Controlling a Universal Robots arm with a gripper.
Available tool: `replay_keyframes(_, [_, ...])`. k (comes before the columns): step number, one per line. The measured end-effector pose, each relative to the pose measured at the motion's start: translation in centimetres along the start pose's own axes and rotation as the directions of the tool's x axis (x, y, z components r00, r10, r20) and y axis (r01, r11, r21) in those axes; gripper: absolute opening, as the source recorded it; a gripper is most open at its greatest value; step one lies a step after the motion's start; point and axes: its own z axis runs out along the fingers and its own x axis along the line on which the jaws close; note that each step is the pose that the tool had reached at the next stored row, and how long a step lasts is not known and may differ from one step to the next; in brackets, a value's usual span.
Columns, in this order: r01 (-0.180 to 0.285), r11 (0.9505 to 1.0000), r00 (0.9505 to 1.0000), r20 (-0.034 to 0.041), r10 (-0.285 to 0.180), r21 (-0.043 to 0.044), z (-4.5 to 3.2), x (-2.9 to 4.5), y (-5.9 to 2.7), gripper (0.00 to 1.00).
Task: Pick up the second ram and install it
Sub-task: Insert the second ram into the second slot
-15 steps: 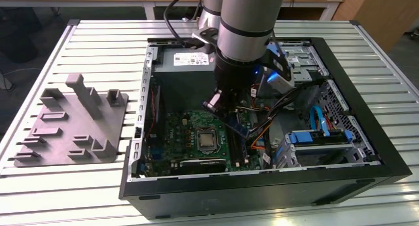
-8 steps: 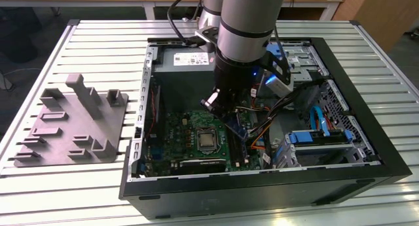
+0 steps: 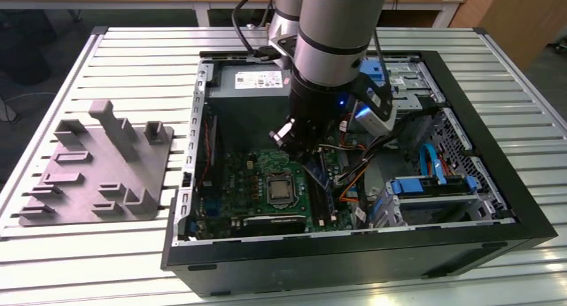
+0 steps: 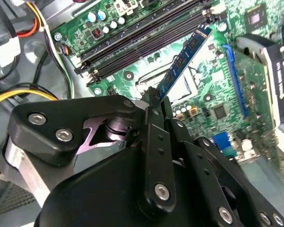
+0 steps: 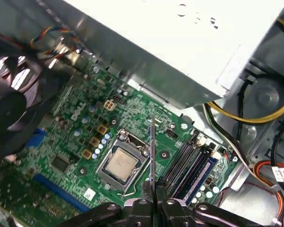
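My gripper (image 4: 154, 101) is shut on the second ram (image 4: 182, 61), a narrow dark-blue stick with a pale label that points away from the fingers. In the first wrist view the second ram (image 5: 152, 146) shows edge-on, rising from the gripper (image 5: 152, 202). It hangs over the green motherboard (image 3: 257, 180), between the CPU socket (image 5: 120, 163) and the black memory slots (image 5: 184, 163), at an angle to them. The memory slots (image 4: 142, 38) lie just to one side of the stick. In the exterior view the gripper (image 3: 306, 153) is down inside the open computer case (image 3: 496, 206).
Another blue stick (image 5: 206, 170) sits in the outermost slot. The power supply (image 3: 252, 80) stands close behind the arm, a fan (image 5: 9, 118) and loose cables (image 5: 255, 118) flank the board, and drive bays (image 3: 434, 186) fill the case's right. A grey stepped fixture (image 3: 97, 166) lies on the table (image 3: 53, 266).
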Motion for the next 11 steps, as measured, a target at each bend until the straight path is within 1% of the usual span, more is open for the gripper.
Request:
replay_keyframes(2, [-0.035,0.9994,0.9994,0.0007,0.035,-0.0020,0.05,0.00,0.00,0.14])
replay_keyframes(4, [-0.066,0.9978,0.9978,0.0014,0.066,-0.0040,0.09,-0.01,0.00,0.14])
replay_keyframes(11, [-0.138,0.9904,0.9904,0.0026,0.138,-0.0085,0.18,-0.01,0.00,0.14])
